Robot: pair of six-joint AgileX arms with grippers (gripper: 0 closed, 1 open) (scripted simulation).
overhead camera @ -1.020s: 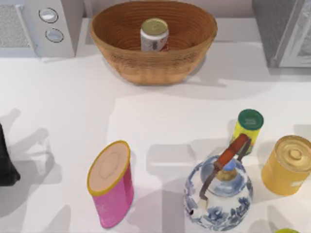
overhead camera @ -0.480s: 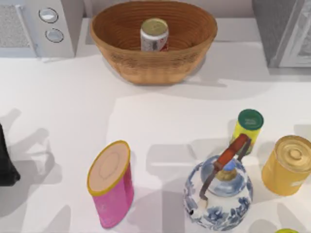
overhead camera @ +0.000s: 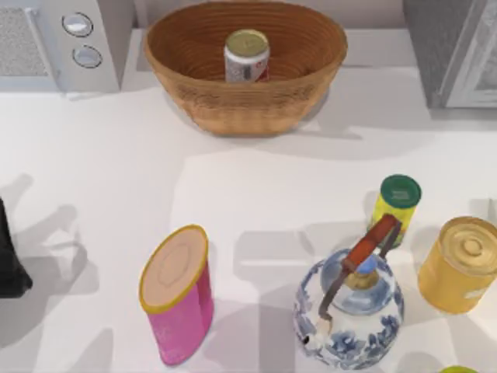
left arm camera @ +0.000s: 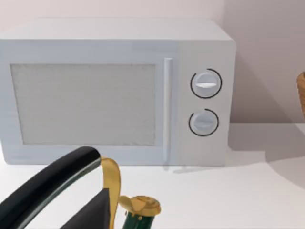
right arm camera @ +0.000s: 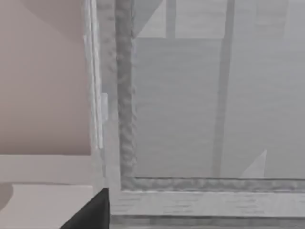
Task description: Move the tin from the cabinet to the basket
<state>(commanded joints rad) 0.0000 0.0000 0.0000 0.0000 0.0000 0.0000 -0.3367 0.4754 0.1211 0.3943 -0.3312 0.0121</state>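
Note:
The tin (overhead camera: 247,56), a short can with a dull gold top and a white label with red marks, stands upright inside the brown wicker basket (overhead camera: 241,109) at the back middle of the table. The grey speckled cabinet (overhead camera: 439,47) is at the back right, with its pale white-framed door panel (overhead camera: 477,70) toward the edge. The right wrist view faces that cabinet (right arm camera: 190,119) from close by. A dark shape (right arm camera: 93,212) sits at that picture's lower edge; I cannot tell what it is.
A light grey microwave (overhead camera: 85,39) with two knobs stands at the back left, facing the left wrist camera (left arm camera: 119,90). At the front are a pink canister (overhead camera: 178,291), a blue-and-white teapot (overhead camera: 348,311), a slim yellow can (overhead camera: 396,206) and a gold tin (overhead camera: 462,264). A black-handled kettle (left arm camera: 52,183) is at the left edge (overhead camera: 9,260).
The tin, basket and other objects have stayed put. Faint shadows on the table at the lower right have shifted slightly.

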